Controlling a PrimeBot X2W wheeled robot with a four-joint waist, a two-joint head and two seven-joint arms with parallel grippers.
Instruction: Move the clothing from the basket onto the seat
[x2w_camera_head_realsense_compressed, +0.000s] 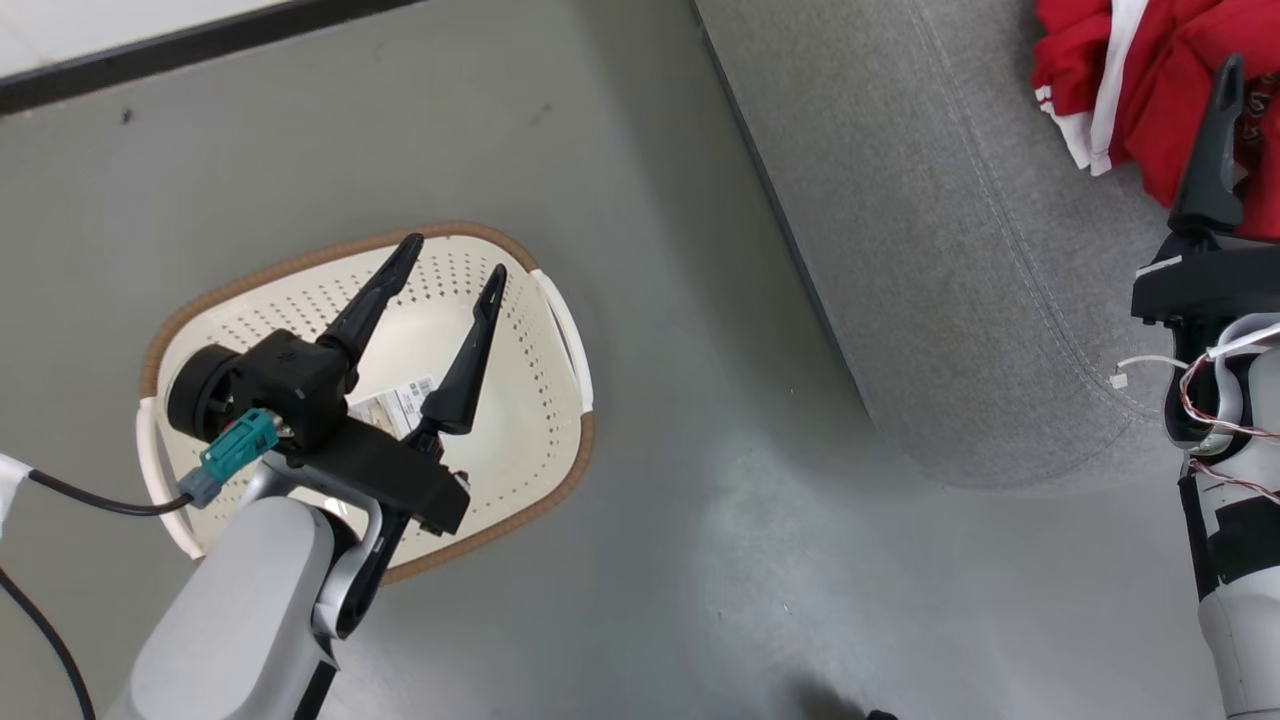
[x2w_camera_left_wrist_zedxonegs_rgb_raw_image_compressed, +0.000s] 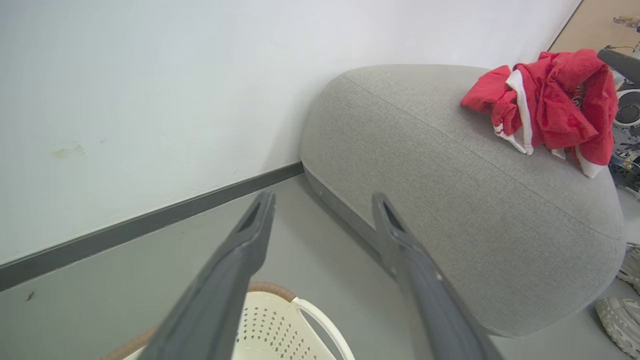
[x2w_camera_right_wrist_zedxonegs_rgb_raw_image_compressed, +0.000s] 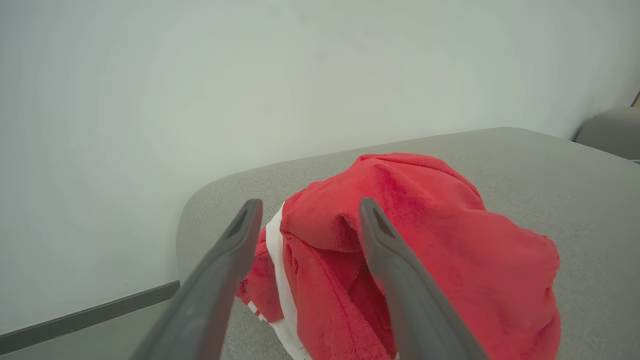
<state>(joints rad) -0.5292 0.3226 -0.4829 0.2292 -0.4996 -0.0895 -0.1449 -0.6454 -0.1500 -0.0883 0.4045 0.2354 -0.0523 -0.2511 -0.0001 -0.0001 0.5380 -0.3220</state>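
The clothing (x2w_camera_head_realsense_compressed: 1150, 80) lies bunched in a red heap with white stripes on top of the seat (x2w_camera_head_realsense_compressed: 950, 250), near the seat's rounded end and back from its front edge. The right gripper (x2w_camera_right_wrist_zedxonegs_rgb_raw_image_compressed: 310, 204) hangs just above that heap on the seat, its two dark fingers spread wide and pinching nothing; in the right wrist view red folds show between and behind them, and whether either finger touches the cloth cannot be told. The basket (x2w_camera_head_realsense_compressed: 545, 400) stands on the grey floor (x2w_camera_head_realsense_compressed: 700, 500), well apart from the seat and off its rounded end, with a paper sticker (x2w_camera_head_realsense_compressed: 395, 405) showing on its bottom. The left gripper (x2w_camera_head_realsense_compressed: 455, 255) hovers over the basket, on the far side of the floor gap from the seat, fingers parted and carrying nothing. In the left wrist view its fingers point toward the seat's end, where a white wall (x2w_camera_left_wrist_zedxonegs_rgb_raw_image_compressed: 150, 100) with a dark skirting runs behind the seat.
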